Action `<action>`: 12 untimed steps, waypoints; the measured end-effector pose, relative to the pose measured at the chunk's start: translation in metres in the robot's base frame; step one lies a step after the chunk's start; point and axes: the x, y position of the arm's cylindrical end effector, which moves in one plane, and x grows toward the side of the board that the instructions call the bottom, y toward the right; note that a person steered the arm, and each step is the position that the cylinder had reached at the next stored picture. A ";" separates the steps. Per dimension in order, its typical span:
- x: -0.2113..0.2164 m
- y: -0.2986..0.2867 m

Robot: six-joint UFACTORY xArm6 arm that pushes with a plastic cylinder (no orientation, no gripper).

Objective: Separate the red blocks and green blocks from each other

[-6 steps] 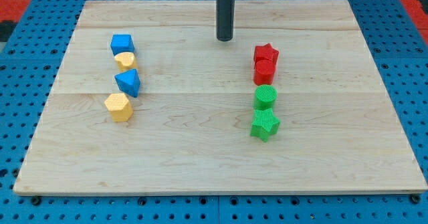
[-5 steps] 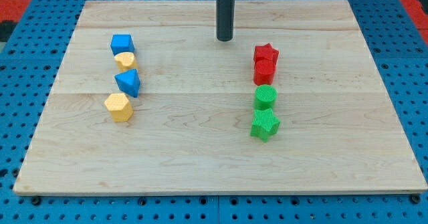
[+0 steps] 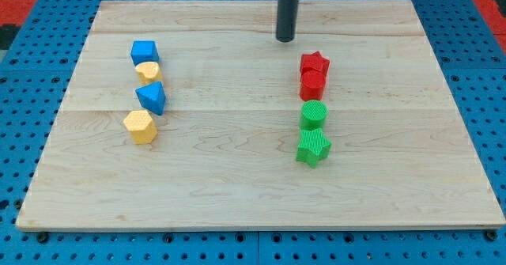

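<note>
A red star block (image 3: 315, 62) sits at the view's right, with a red cylinder block (image 3: 312, 84) touching it just below. A green cylinder block (image 3: 313, 115) stands a little below the red cylinder, and a green star block (image 3: 313, 147) touches it from below. The four form one column. My tip (image 3: 285, 39) is above and left of the red star, apart from it, near the board's top edge.
At the view's left a column holds a blue block (image 3: 145, 52), a yellow block (image 3: 148, 71), a blue block (image 3: 151, 98) and a yellow hexagon block (image 3: 141, 126). The wooden board (image 3: 237, 186) lies on a blue pegboard.
My tip has moved to the view's right and slightly up, closer to the red star. No block has moved.
</note>
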 end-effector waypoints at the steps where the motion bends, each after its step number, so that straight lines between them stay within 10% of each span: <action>1: 0.038 -0.024; 8: 0.279 0.011; 11: 0.248 0.040; 12: 0.274 -0.045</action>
